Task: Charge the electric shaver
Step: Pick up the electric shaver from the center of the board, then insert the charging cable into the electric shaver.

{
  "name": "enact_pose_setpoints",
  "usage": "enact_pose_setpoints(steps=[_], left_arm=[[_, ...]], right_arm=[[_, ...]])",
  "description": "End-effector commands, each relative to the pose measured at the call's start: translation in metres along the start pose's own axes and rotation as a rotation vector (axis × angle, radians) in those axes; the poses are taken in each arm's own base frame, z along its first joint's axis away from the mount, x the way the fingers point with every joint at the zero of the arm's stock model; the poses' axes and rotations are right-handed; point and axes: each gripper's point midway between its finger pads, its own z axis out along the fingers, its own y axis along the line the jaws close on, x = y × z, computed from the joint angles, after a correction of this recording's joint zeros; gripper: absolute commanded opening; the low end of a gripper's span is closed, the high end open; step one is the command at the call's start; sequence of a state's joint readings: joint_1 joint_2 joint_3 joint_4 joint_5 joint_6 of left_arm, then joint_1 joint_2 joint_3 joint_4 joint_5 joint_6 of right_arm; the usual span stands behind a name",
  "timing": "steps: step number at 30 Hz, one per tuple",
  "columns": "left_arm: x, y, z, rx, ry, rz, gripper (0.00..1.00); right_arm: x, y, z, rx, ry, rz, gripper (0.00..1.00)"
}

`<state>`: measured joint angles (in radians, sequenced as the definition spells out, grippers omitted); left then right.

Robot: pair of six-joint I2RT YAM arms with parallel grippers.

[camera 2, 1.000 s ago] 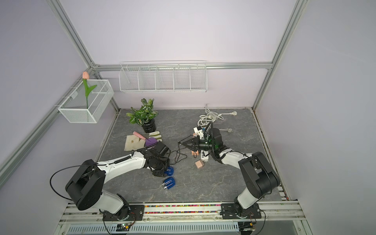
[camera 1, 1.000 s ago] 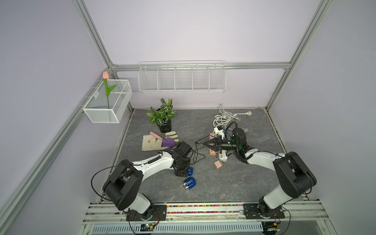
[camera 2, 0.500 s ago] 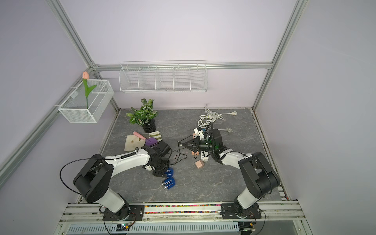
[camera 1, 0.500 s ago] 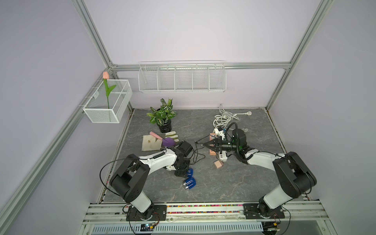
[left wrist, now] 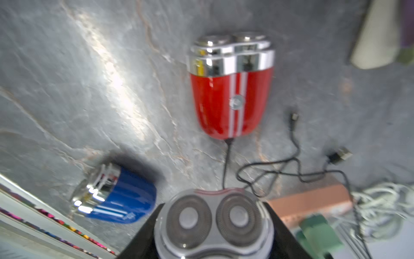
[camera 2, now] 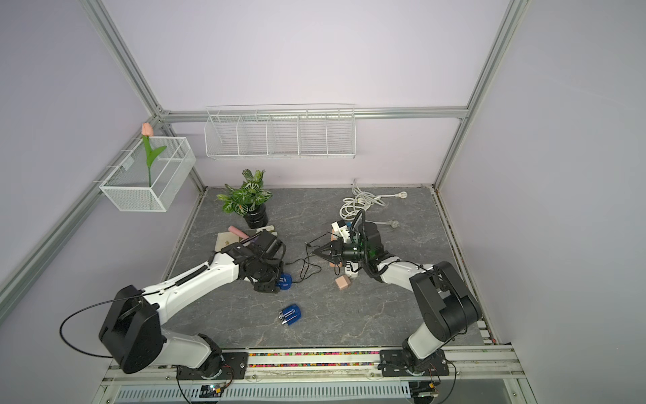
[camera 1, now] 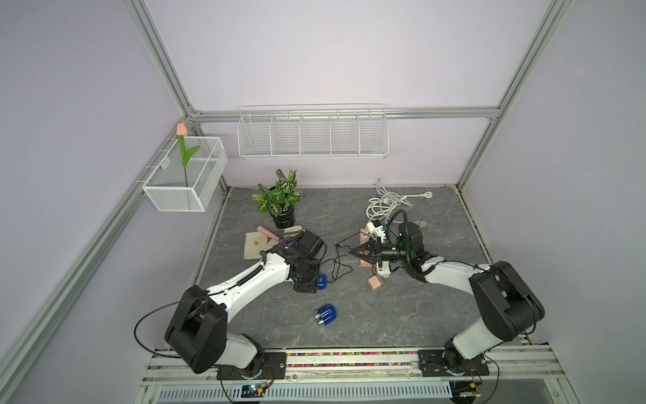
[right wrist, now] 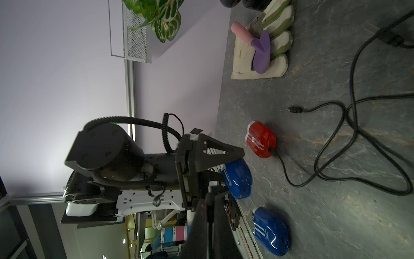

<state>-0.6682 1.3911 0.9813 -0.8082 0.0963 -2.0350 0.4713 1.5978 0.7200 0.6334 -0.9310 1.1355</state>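
My left gripper (camera 1: 309,285) (left wrist: 214,226) is shut on a blue electric shaver (camera 1: 321,282) (right wrist: 237,179). Its twin round foil heads (left wrist: 190,217) face the left wrist camera. A red shaver (left wrist: 231,89) (right wrist: 261,139) lies on the table with a thin black cable (left wrist: 226,161) plugged into its base. The arm hides it in both top views. The cable (camera 1: 337,267) loops towards my right gripper (camera 1: 352,252) (right wrist: 209,197), which is shut on a cable plug, its tip showing at the fingertips. A loose USB plug (left wrist: 338,154) lies nearby. A second blue shaver (camera 1: 325,314) (left wrist: 116,197) lies nearer the front.
A white power strip (camera 1: 375,229) and pink blocks (camera 1: 374,282) sit by the right gripper. A coiled white cord (camera 1: 384,204) lies at the back right. A potted plant (camera 1: 279,201) and a cloth pouch with tools (camera 1: 253,245) are at the back left.
My left gripper has closed a little on the blue shaver and shifted slightly towards the back with it. The right arm has not moved.
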Motion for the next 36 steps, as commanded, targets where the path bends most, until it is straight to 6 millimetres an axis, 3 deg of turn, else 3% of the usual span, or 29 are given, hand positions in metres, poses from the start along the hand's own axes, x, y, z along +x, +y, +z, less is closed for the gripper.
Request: enact_pose_setpoints(steps=[1, 5, 14, 25, 36], left_arm=[[0.005, -0.029, -0.009, 0.107, 0.073, -0.178, 0.00], [0.012, -0.053, -0.017, 0.110, 0.158, -0.113, 0.00], [0.037, -0.071, -0.019, 0.114, 0.300, -0.069, 0.00], [0.045, -0.066, -0.019, 0.087, 0.350, -0.040, 0.00], [0.039, -0.062, -0.023, 0.098, 0.333, -0.064, 0.00]], right_arm=[[0.010, 0.022, 0.000, -0.044, 0.062, -0.133, 0.07], [0.020, 0.024, 0.009, -0.033, 0.116, -0.196, 0.07], [0.027, 0.018, 0.036, -0.042, 0.146, -0.213, 0.07], [0.019, 0.000, 0.041, -0.019, 0.103, -0.178, 0.07], [0.017, -0.014, 0.036, 0.017, 0.076, -0.157, 0.07]])
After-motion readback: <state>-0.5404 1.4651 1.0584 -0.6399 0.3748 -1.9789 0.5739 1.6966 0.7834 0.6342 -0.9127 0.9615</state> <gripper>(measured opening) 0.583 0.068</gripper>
